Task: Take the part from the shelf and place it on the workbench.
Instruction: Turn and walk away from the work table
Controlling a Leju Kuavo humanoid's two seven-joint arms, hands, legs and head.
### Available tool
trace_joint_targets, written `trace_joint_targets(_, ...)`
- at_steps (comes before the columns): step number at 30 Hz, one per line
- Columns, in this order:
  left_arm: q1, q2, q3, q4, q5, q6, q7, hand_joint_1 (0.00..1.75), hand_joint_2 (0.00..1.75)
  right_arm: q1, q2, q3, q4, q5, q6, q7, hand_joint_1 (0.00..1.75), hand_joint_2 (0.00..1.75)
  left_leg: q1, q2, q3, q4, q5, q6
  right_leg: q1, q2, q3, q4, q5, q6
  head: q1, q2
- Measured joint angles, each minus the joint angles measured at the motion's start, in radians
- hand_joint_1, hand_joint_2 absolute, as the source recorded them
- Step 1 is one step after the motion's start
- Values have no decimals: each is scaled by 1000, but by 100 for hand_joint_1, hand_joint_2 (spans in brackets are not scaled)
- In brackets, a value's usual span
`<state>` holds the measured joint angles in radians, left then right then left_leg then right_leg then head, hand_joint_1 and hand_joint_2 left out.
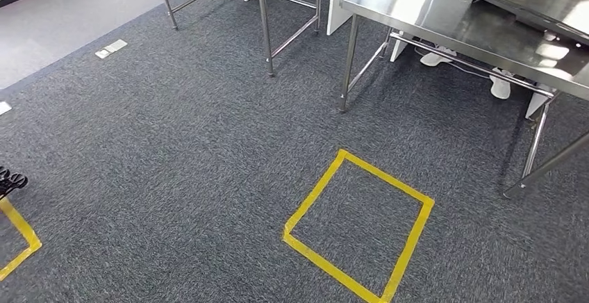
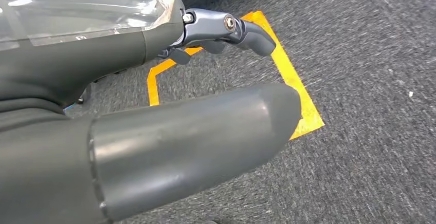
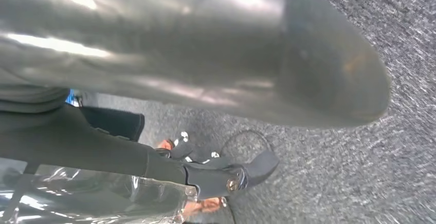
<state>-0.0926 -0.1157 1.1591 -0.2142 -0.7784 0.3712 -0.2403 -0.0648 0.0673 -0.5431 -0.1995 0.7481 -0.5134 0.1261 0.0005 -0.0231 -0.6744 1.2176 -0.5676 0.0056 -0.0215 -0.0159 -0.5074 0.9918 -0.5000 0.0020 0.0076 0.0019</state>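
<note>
Hanging close over the grey carpet [image 1: 173, 150], the left hand [image 2: 169, 126] fills much of its wrist view: a thick grey thumb in front and darker fingers [image 2: 241, 29] curled in behind it, and I see nothing between them, though a clear plastic wrap [image 2: 82, 8] lies along the hand's back, so I cannot tell for sure whether it holds something. Beneath that hand, a yellow tape outline [image 2: 295, 88] marks the floor. The right hand [image 3: 205, 59] is likewise seen large and blurred in its wrist view, thumb foremost, one dark finger [image 3: 241, 175] bent beyond it, crinkled clear plastic [image 3: 92, 201] beside it; whether it grips anything I cannot tell. No part is plainly visible near either hand. From the head view, a yellow tape square [image 1: 358, 226] lies nearest on the carpet, with a corner of another tape mark [image 1: 19, 237] at the near left edge. Farther off, to the right, stands a stainless steel workbench [image 1: 417, 7] with a bare tabletop, and beyond it, a second metal frame [image 1: 267, 25] on thin legs.
</note>
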Motion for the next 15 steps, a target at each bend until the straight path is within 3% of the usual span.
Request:
trace_joint_targets(2,0,0,0,0,-2,0,0,0,0,1,-1,0,0,0,0,1,0,0,9,10,-44,81,-24,-8,1,-22,0,0,-2,-3,0,0)
trace_joint_targets(3,0,0,0,0,-2,0,0,0,0,1,-1,0,0,0,0,1,0,0,13,14,-41,69,-7,-10,1,-32,1,0,-4,-2,0,0)
trace_joint_targets(4,0,0,0,0,-3,0,0,0,0,1,0,0,0,1,0,2,0,0,17,22,-17,18,24,-12,0,-41,3,0,-6,0,0,0)
trace_joint_targets(6,-2,1,0,0,-4,0,0,0,0,0,0,0,0,5,-1,5,0,0,18,65,56,-120,83,-11,3,-57,9,1,-13,10,-1,0)
trace_joint_targets(8,-7,1,0,0,-5,-2,-2,0,0,-1,-1,0,0,9,-2,8,0,0,12,92,92,-190,98,-2,11,-73,12,1,-21,23,2,0)
trace_joint_targets(10,-8,1,0,0,-6,-4,-5,0,0,-3,-2,0,0,12,-3,12,0,0,4,74,91,-196,95,13,15,-90,18,-1,-26,35,5,0)
trace_joint_targets(11,-8,1,0,0,-7,-5,-6,0,0,-5,-2,-1,0,14,-3,15,0,0,3,64,95,-200,98,21,14,-86,21,3,-31,40,5,0)
trace_joint_targets(13,-9,1,0,0,-10,-8,-8,0,0,-5,-2,-1,0,15,-4,18,0,0,4,45,102,-208,106,39,11,-46,2,59,-65,40,5,0)
trace_joint_targets(15,-10,2,0,0,-14,-10,-9,0,0,-1,0,-1,0,15,-4,20,0,0,6,25,102,-211,111,48,9,-1,-65,191,-125,31,7,0)
